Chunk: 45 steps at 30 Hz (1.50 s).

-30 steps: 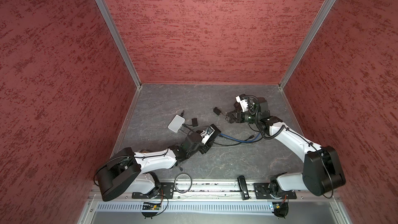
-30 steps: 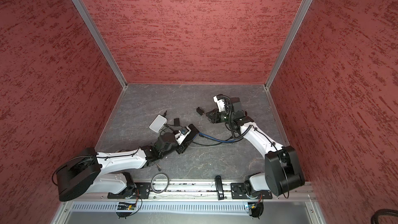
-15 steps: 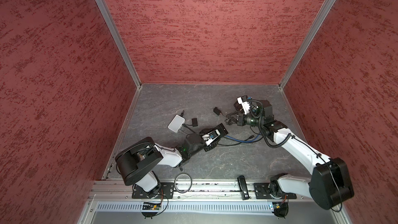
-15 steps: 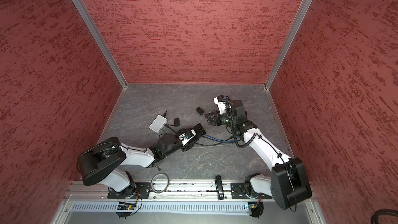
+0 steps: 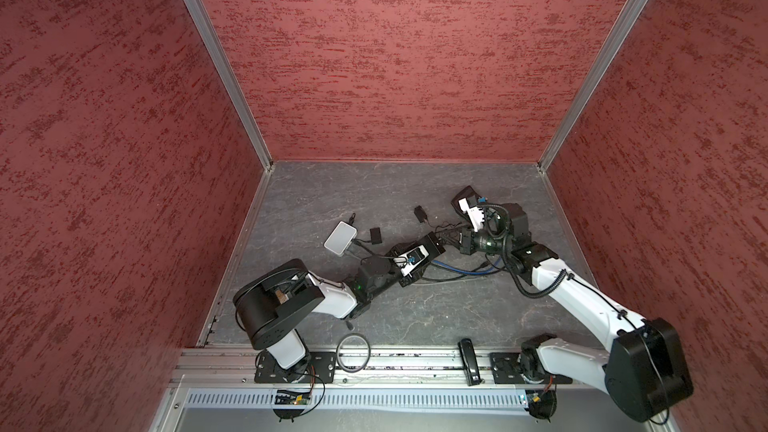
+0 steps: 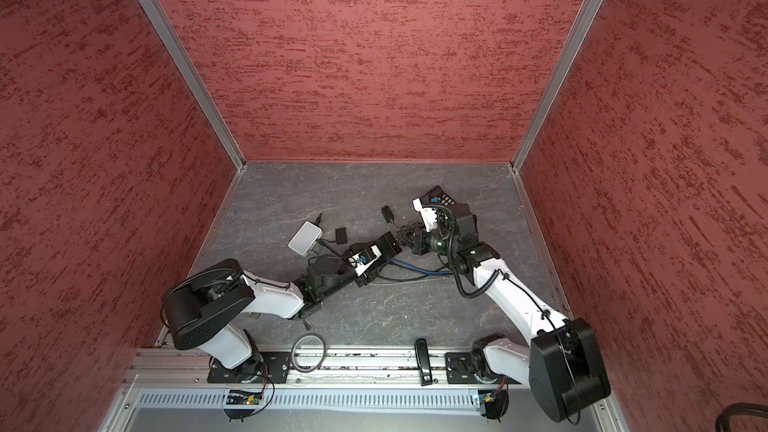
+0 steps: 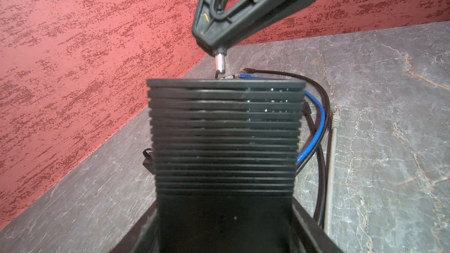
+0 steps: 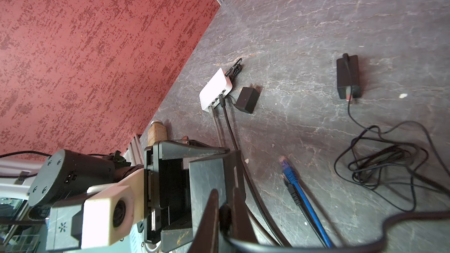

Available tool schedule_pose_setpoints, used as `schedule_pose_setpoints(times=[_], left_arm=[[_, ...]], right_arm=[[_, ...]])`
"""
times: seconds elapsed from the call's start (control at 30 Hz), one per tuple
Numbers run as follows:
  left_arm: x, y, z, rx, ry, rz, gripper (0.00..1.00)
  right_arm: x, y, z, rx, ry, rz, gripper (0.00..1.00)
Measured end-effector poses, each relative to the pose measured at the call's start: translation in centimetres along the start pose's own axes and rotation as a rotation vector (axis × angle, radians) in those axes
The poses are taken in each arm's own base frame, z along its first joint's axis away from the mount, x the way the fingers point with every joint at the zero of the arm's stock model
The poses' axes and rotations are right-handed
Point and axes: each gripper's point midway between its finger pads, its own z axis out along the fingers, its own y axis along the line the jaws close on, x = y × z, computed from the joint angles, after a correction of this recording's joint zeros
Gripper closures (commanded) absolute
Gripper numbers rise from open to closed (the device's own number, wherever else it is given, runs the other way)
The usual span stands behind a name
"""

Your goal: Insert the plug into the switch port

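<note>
Jaws of the right gripper pinch the plug, its metal tip aimed at the far end of the black ribbed switch — not yet in, I judge. Spread wide, the left gripper clamps that switch, steadying it near the desk's middle. Loose cables lie on the grey, marbled desk — red speckled walls enclose it.

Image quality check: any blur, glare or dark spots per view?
Left wrist view: black ribbed box sharp at its far edge, soft and nearly black near the lens; plug tip glints. Right wrist view: right gripper blurred, white box crisp. Both top views: even light, soft shadows, no glare.
</note>
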Motion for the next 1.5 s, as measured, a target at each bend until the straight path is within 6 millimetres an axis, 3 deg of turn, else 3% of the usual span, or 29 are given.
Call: schedule_pose_setpoints(times=[0.47, 1.5], left_arm=[[0.9, 0.2, 0.0, -0.005, 0.037, -0.01, 0.63], [1.5, -0.1, 0.2, 0.015, 0.066, -0.023, 0.65]], right_arm=[[0.8, 0.7, 0.5, -0.016, 0.03, -0.023, 0.97], [1.5, -0.5, 1.2, 0.032, 0.052, -0.012, 0.97]])
